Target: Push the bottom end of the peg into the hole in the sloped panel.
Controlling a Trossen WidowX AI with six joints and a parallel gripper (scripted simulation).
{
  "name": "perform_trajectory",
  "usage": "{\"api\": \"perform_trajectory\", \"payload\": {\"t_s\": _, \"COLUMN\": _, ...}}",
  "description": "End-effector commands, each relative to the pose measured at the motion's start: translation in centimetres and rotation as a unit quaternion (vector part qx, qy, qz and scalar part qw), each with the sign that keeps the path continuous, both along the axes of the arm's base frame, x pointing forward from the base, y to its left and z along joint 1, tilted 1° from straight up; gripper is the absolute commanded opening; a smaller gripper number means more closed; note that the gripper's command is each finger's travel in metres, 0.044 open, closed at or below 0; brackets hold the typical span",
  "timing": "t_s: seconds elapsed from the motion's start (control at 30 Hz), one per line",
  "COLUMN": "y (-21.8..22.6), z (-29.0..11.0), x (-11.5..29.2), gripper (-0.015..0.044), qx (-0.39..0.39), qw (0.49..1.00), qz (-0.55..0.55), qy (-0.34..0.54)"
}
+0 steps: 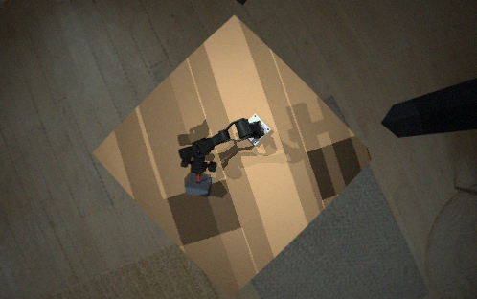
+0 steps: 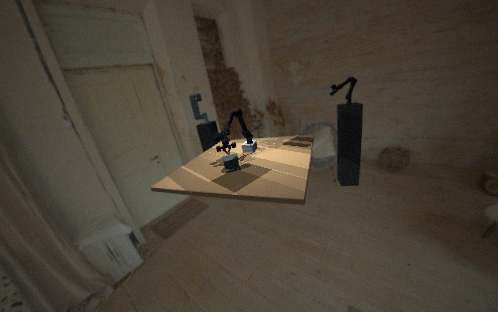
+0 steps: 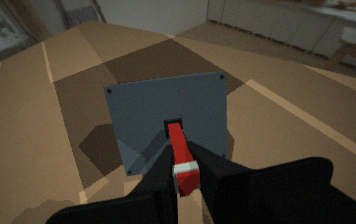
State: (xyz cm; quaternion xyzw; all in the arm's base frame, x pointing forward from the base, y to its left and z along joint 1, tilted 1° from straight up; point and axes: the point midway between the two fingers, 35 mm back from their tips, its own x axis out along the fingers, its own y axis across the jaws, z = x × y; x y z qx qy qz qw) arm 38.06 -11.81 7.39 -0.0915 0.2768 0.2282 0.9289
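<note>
Gripper [image 3: 186, 172] clamped narrowly on the red peg [image 3: 179, 145], gripping it near the white band at its upper end so the lower end projects free toward the grey sloped panel [image 3: 145, 107]. Peg's tip sits at the mouth of the square hole [image 3: 174, 121]; whether it has entered cannot be confirmed. Peg's flat sides appear lined up with the hole. Panel rests on the table [image 3: 280, 125]. Judgement: insertion under way, seating not complete, release premature.
</note>
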Motion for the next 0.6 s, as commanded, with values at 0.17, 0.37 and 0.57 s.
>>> {"api": "perform_trajectory", "payload": {"t_s": 0.17, "y": 0.09, "z": -0.46, "x": 0.23, "gripper": 0.0, "qx": 0.002, "qw": 1.0, "qz": -0.002, "qy": 0.002}}
{"api": "perform_trajectory", "payload": {"t_s": 0.37, "y": 0.17, "z": -0.6, "x": 0.42, "gripper": 0.0, "qx": 0.002, "qw": 1.0, "qz": -0.002, "qy": 0.002}}
{"api": "perform_trajectory", "payload": {"t_s": 0.57, "y": 0.3, "z": -0.78, "x": 0.7, "gripper": 0.0, "qx": 0.002, "qw": 1.0, "qz": -0.002, "qy": 0.002}}
